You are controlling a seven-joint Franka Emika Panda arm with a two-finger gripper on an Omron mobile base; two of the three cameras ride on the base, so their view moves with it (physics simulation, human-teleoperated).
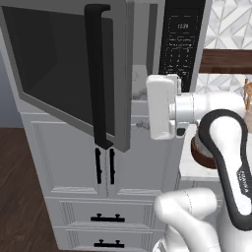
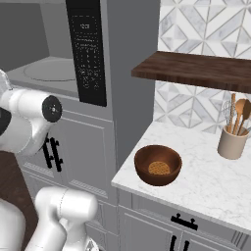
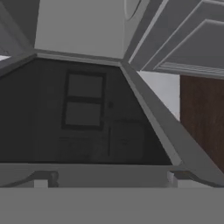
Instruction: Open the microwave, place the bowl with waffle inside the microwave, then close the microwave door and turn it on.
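Note:
The microwave door (image 1: 59, 64) stands swung out to the left, its tall black handle (image 1: 98, 74) facing me. The grey cavity with its turntable (image 2: 49, 70) is exposed, and the black keypad (image 2: 88, 54) is at its right. My white hand (image 1: 162, 106) sits just right of the door's free edge, in front of the cavity. In the hand view my gripper (image 3: 111, 178) is open, its tips wide apart with nothing between them, looking at the door's dark inner glass (image 3: 83, 118). The wooden bowl with waffle (image 2: 158, 165) rests on the marble counter (image 2: 211, 186) to the right, untouched.
A tan utensil crock (image 2: 232, 142) stands at the counter's back right under a dark wooden shelf (image 2: 196, 68). Grey cabinet doors (image 1: 64, 152) and drawers (image 1: 106, 216) lie below the microwave. The open door juts out over the dark wood floor (image 1: 19, 197).

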